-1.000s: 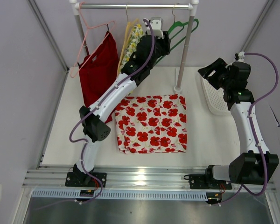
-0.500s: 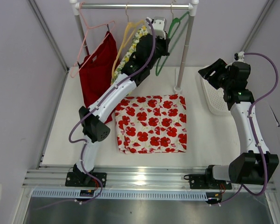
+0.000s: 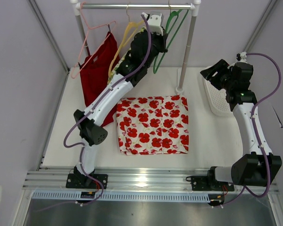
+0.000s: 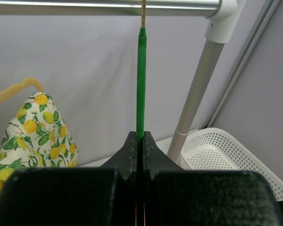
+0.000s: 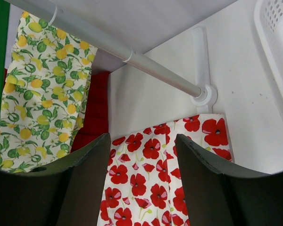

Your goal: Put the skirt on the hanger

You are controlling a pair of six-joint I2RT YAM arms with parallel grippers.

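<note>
We see the white flower-printed fabric skirt (image 3: 153, 125) lying flat on the white table (image 3: 212, 141), near its middle and in front of the metal clothes rail (image 3: 137, 6). On this rail hang, from left to right, the plain red garment (image 3: 99, 70), the yellow hanger (image 4: 26, 82) carrying the lemon-print garment (image 4: 33, 127), and the green plastic hanger (image 4: 141, 84). The white perforated plastic basket (image 3: 217, 101) stands on the table, to the right of the rail's right post and further back than the skirt.
</note>
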